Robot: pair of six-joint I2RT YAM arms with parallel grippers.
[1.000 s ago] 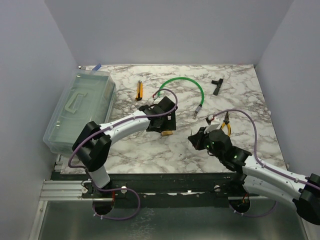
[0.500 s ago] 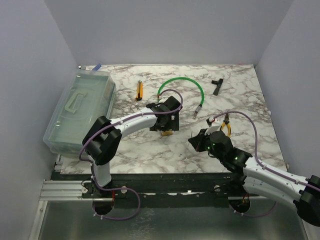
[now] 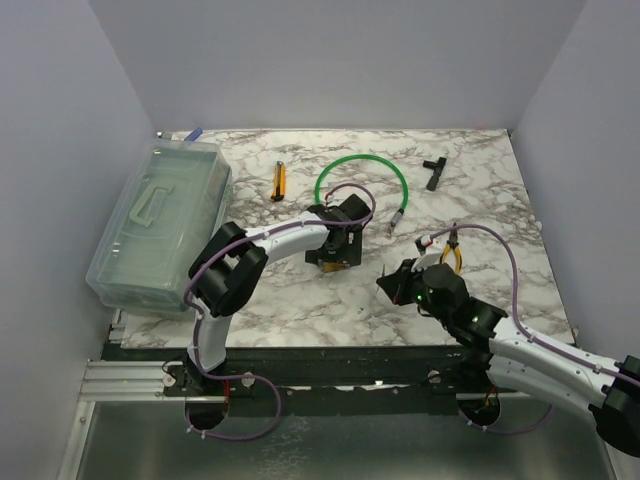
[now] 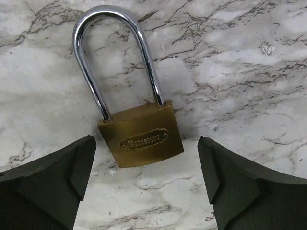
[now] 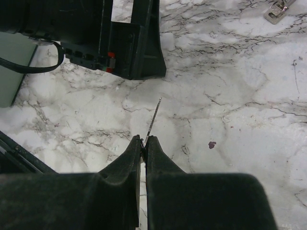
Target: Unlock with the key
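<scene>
A brass padlock with a steel shackle lies flat on the marble table, shackle pointing away. My left gripper is open just above it, one finger on each side of the lock's body and not touching it. In the top view the left gripper covers most of the lock. My right gripper is shut on the thin silvery key, whose blade sticks out forward, edge-on, above the table. In the top view the right gripper is to the right of the left gripper, apart from it.
A clear plastic box stands at the left. A green cable, a yellow utility knife, a black T-shaped tool and yellow pliers lie on the table. The left arm's black wrist shows ahead in the right wrist view.
My left gripper has moved down toward the padlock. My right gripper has barely moved and still holds the key.
</scene>
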